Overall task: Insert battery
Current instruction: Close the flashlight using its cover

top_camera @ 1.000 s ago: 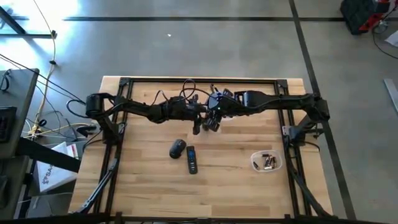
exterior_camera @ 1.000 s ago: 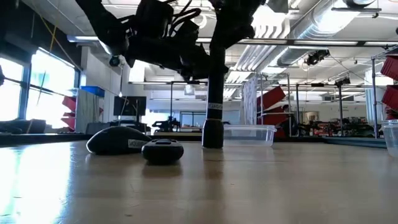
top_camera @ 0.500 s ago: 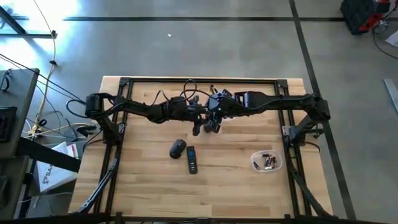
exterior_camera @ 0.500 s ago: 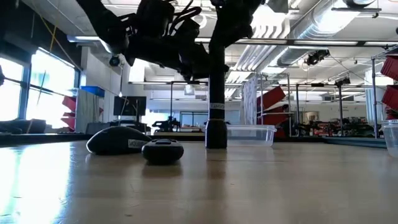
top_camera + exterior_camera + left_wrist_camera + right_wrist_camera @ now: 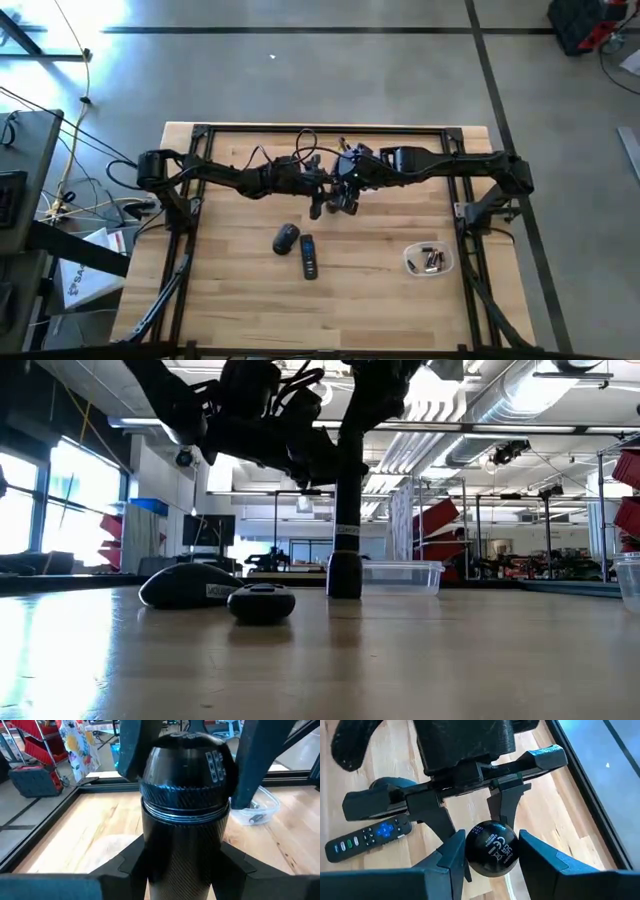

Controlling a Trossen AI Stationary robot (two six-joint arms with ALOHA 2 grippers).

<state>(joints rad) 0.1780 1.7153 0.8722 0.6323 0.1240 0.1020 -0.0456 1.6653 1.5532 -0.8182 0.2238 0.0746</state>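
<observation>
- Our table (image 5: pixel 230 300) carries everything
- Our left gripper (image 5: pixel 182 795) and right gripper (image 5: pixel 490 851) meet mid-table, both clamped on the same upright black flashlight (image 5: pixel 344 520), its base on or just above the wood
- The mouse (image 5: pixel 285 238) and remote (image 5: pixel 309 256) lie side by side nearer the front
- A clear bowl (image 5: pixel 428 260) at the right holds the batteries (image 5: pixel 433 262), well apart from the flashlight
</observation>
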